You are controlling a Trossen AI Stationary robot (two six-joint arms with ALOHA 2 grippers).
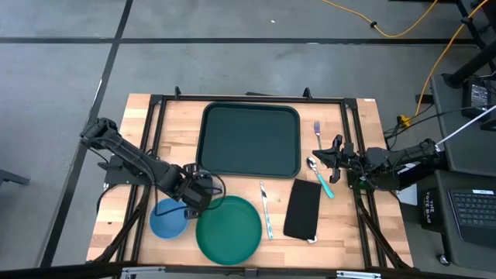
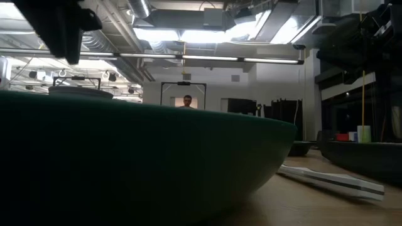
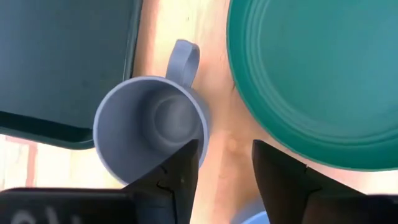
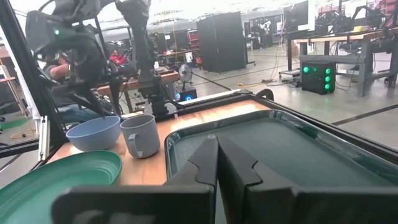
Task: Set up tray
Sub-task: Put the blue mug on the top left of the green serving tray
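Two dark jointed arms, black cables along them.

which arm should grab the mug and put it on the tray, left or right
Left. The left gripper hovers open right above the grey-blue mug, one finger over its rim, beside the tray. The right gripper, shut, hovers by the tray's right side near the spoon.

No readable text, labels, brands or numbers in any view. Left wrist view has some white marks on the dark housing by the picture's edge, too cropped and blurred to read. High view shows a laptop keyboard off the table's right side, key legends too small to make out.
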